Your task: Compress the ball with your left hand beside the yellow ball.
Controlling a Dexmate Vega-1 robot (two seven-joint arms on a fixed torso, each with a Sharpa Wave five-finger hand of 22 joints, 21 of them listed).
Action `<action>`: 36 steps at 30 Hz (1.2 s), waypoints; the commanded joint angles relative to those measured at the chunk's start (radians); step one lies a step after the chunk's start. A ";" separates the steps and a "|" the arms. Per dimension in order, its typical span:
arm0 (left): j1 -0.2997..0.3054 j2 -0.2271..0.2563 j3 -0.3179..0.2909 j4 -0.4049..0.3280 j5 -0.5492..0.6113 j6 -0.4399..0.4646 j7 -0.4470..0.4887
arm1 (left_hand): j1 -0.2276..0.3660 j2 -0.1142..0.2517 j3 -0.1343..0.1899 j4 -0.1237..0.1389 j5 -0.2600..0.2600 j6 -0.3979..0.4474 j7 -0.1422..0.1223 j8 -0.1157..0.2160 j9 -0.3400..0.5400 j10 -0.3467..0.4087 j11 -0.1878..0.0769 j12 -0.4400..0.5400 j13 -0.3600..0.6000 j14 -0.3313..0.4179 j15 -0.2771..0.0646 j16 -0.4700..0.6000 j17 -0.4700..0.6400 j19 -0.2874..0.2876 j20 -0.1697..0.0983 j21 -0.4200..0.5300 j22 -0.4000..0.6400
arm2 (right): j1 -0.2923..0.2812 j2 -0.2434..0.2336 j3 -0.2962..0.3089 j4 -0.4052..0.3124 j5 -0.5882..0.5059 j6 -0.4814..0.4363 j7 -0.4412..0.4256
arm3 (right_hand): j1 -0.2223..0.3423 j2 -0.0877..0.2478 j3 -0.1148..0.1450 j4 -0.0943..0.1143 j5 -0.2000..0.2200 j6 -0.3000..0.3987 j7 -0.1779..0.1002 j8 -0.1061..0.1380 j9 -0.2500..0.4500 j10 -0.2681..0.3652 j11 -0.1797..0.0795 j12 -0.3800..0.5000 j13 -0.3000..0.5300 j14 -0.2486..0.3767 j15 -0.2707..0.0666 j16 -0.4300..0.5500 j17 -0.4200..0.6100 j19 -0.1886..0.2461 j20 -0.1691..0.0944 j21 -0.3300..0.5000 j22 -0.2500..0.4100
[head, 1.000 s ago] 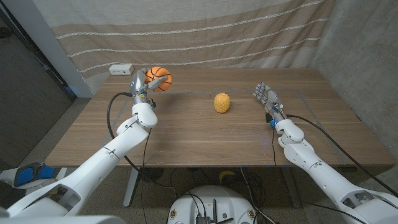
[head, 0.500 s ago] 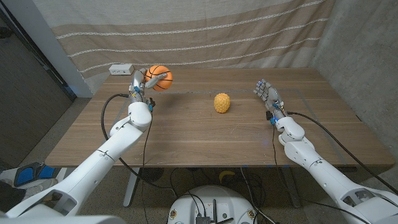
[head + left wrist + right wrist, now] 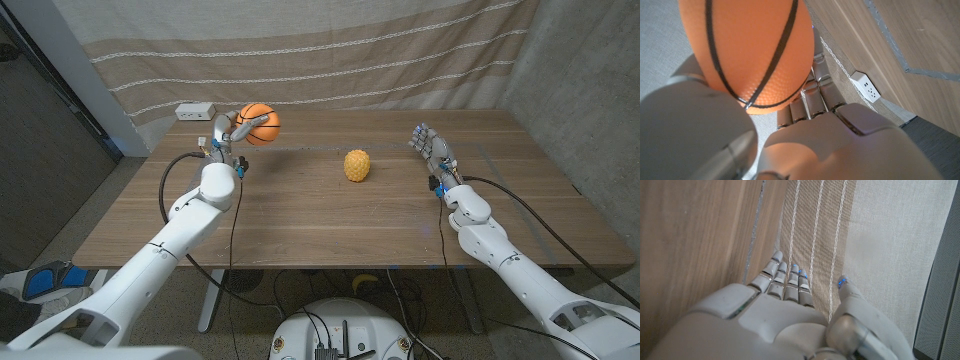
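Orange ball (image 3: 259, 124) gripped in left hand (image 3: 225, 134) above far-left wooden table (image 3: 330, 215), yellow ball (image 3: 356, 165) mid-table, right hand (image 3: 430, 150) spread, striped curtain (image 3: 330, 50) behind.

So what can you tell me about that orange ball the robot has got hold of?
The orange ball looks like a small basketball: pebbled orange skin with thin black seam lines. The left hand holds it up above the table's far left corner, fingers wrapped against it. Nothing else touches it.

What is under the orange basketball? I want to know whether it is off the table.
The left robot hand holds the orange basketball from the side, above the wooden table. Its palm is not covered by the ball.
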 commanded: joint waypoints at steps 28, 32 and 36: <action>-0.028 0.045 -0.052 0.170 -0.490 -0.180 -0.556 | 0.390 0.380 0.020 0.000 0.008 0.035 -0.022 -0.005 0.003 0.152 -0.144 0.006 0.028 0.207 -0.298 0.007 0.017 -0.017 -0.132 0.043 -0.004 | -0.044 -0.023 0.015 -0.089 -0.035 0.019 -0.056 | -0.012 -0.008 0.005 -0.011 -0.001 0.013 -0.003 0.001 0.003 0.005 0.006 -0.003 0.002 0.005 -0.003 -0.003 -0.002 0.018 0.004 -0.019 0.006; -0.038 0.034 -0.056 0.203 -0.544 -0.191 -0.618 | 0.391 0.379 0.021 0.000 0.008 0.034 -0.021 -0.005 0.003 0.152 -0.145 0.005 0.031 0.208 -0.298 0.007 0.018 -0.019 -0.132 0.048 -0.005 | -0.048 -0.024 0.015 -0.098 -0.039 0.018 -0.063 | -0.013 -0.008 0.006 -0.012 -0.001 0.013 -0.003 0.001 0.003 0.005 0.007 -0.003 0.002 0.006 -0.002 -0.003 -0.002 0.019 0.003 -0.022 0.006; -0.047 0.022 -0.060 0.232 -0.592 -0.195 -0.667 | 0.391 0.379 0.022 0.000 0.007 0.035 -0.021 -0.005 0.004 0.152 -0.145 0.005 0.034 0.208 -0.298 0.007 0.018 -0.022 -0.132 0.053 -0.006 | -0.051 -0.024 0.014 -0.105 -0.044 0.016 -0.071 | -0.014 -0.008 0.007 -0.013 -0.001 0.013 -0.004 0.001 0.003 0.004 0.006 -0.004 0.002 0.005 -0.004 -0.004 -0.003 0.019 0.002 -0.025 0.006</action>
